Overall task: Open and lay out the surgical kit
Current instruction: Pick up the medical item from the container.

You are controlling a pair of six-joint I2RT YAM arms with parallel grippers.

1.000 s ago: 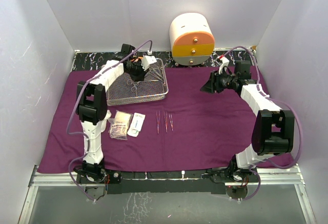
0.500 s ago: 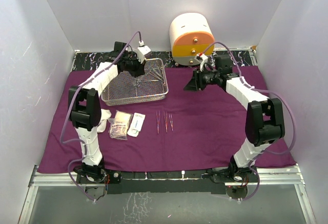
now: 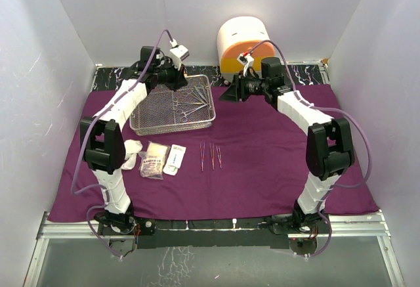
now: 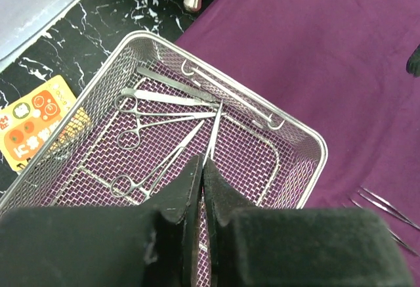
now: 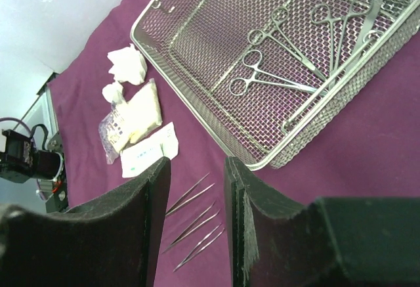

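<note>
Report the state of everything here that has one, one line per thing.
purple cloth, spread flat
wire-mesh tray, upright on the cloth, instruments inside
forceps, lying in the tray
tweezers, laid side by side on the cloth
packets, flat on the cloth
gauze wads, on the cloth
left hand, shut, above the tray
right hand, open, empty
cabinet, drawers closed

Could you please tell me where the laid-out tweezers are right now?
In the top view, the tweezers lie side by side near the middle of the purple cloth, just right of the small flat packets and nearer the arm bases than the wire-mesh tray.
</note>
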